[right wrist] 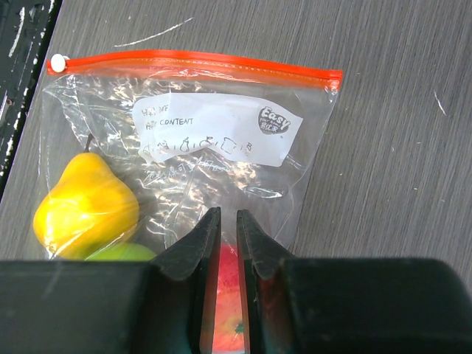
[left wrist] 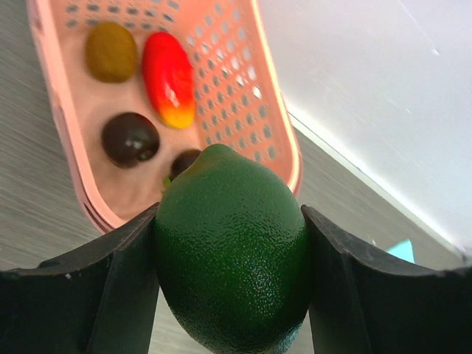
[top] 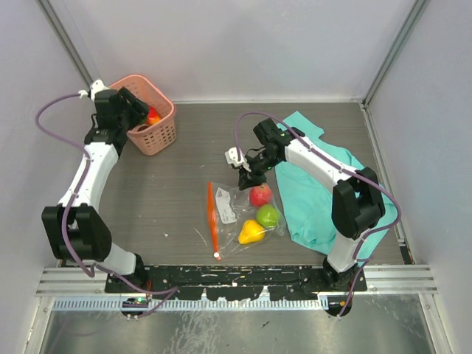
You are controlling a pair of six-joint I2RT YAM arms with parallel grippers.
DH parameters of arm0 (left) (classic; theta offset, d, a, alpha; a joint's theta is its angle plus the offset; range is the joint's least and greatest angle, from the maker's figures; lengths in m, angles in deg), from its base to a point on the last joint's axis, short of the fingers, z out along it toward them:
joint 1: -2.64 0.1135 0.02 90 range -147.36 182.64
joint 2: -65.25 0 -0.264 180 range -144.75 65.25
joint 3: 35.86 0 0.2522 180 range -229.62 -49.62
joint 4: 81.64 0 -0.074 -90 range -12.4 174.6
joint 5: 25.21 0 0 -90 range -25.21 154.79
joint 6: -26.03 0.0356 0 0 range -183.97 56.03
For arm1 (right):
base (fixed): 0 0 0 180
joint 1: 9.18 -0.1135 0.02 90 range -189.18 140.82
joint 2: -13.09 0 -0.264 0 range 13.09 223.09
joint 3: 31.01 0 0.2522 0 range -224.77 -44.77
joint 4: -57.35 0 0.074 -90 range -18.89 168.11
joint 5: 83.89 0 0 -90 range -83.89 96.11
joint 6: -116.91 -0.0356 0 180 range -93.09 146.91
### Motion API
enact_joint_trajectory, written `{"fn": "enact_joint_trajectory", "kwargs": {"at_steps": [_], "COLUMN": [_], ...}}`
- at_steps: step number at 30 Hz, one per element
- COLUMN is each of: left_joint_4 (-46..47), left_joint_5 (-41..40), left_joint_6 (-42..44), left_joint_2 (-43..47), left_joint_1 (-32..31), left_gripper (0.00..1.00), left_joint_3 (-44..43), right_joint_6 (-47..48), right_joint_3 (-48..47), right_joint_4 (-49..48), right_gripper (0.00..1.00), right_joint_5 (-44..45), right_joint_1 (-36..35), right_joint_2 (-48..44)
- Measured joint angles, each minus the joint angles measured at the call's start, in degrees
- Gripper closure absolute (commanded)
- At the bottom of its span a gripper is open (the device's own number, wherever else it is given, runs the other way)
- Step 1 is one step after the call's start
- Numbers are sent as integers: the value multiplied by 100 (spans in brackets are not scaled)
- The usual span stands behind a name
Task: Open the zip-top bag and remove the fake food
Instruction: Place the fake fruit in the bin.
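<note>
The left claw (left wrist: 230, 214), at the counter's (top: 169, 192) far left, pinches a dark green lime (left wrist: 228, 258) above a pink basket (left wrist: 280, 125) holding four other pieces. At centre, the zip-top bag (right wrist: 310, 147) lies flat, its red-orange strip (right wrist: 192, 60) on the left side and its white slider (right wrist: 57, 63) at the near end. A yellow pear (right wrist: 85, 203), a red apple (top: 259, 195) and a green fruit (top: 268, 215) sit inside. The right claw (right wrist: 228, 217) is pressed almost together over the bag's far right edge; whether plastic is caught cannot be told. A teal cloth (top: 317, 184) lies to the right.
</note>
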Motion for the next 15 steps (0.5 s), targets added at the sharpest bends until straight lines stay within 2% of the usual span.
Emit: {"fn": "enact_joint_trajectory", "kwargs": {"at_steps": [7,9,12,15], "left_joint_4": [-979,-1167,-1423,-1534], "left_joint_5": [-1060,-1207,-1342,-1362], "left_joint_6": [26,63,175,304], "left_joint_2": [-1117,-1427,-1821,-2090], "left_joint_1": [2,2,0,2], "left_gripper": [87,75,48,31], "left_joint_3": [-1449,-1818,-2282,-2549], "right_joint_6": [4,7,7,9], "right_joint_3": [0,0,0,0], "right_joint_4": [2,2,2,2], "right_gripper": [78,78,78,78], "right_joint_5": [-2,-2,-4,-4], "right_joint_1": [-2,-2,-2,-2], "right_joint_2": [-2,-15,-72,-129]}}
